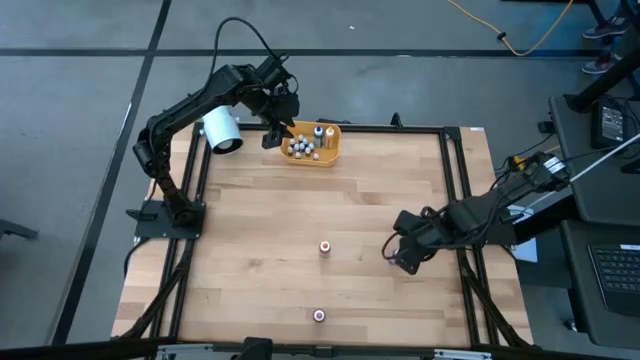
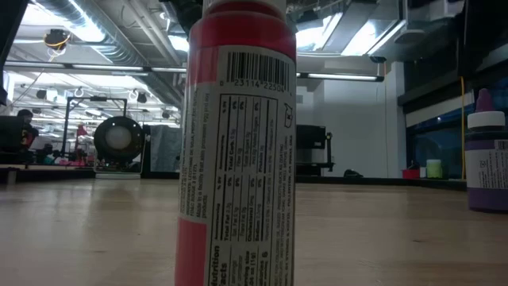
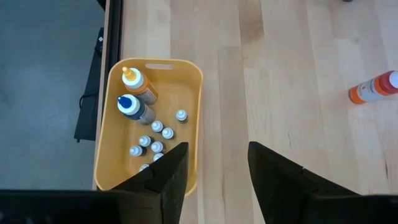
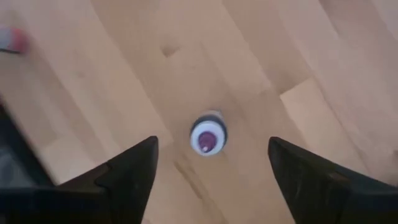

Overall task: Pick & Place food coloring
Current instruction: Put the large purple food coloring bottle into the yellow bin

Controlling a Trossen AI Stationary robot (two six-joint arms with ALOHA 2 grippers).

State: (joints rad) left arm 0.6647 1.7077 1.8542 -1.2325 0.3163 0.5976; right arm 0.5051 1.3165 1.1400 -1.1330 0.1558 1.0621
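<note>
The right gripper (image 4: 211, 168) hangs above a small purple-capped food coloring bottle (image 4: 208, 135) standing on the wooden table (image 1: 260, 230) at its right side, fingers spread wide and empty, seemingly lined up to grasp it. The left gripper (image 3: 211, 171), fingers parted with nothing between them, hovers over the yellow-orange plastic bin (image 3: 189, 118) at the far edge. The bin holds an orange-capped bottle (image 3: 138, 84), a blue-capped one (image 3: 134, 109) and several tiny white-capped droppers (image 3: 157, 137). Two red-capped bottles (image 1: 325, 246) stand loose on the near table.
</note>
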